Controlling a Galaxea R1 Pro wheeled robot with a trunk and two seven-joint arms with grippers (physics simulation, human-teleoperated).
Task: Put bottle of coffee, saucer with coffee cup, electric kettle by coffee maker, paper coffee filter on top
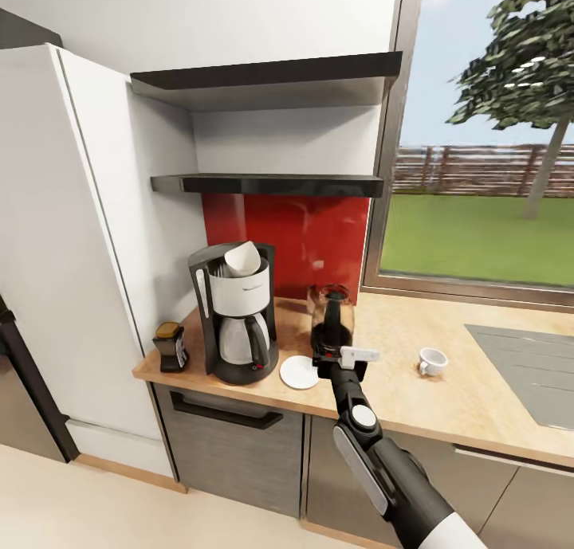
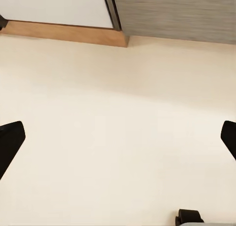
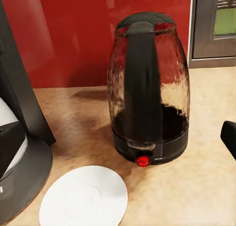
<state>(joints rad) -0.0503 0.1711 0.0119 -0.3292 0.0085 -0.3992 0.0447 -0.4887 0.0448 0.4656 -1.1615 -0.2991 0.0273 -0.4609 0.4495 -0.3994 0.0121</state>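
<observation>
The black coffee maker (image 1: 235,318) stands at the left end of the light-wood kitchen countertop (image 1: 446,409), with a white paper coffee filter (image 1: 241,258) lying on its top. To its left is the bottle of coffee (image 1: 171,347); to its right the white saucer (image 1: 300,371) lies bare. Behind the saucer stands the dark glass electric kettle (image 3: 147,93), its handle turned toward my right gripper (image 1: 329,348), which is open just in front of it with nothing held. The coffee cup (image 1: 432,362) sits farther right. The kitchen shelf (image 1: 267,184) is bare. My left gripper (image 2: 118,140) is open above the floor.
A tall white cabinet (image 1: 72,254) closes off the counter's left end. A red backsplash (image 1: 319,230) is behind the machines and a window (image 1: 478,174) lies to the right. A grey sink drainboard (image 1: 530,366) is set into the counter at far right.
</observation>
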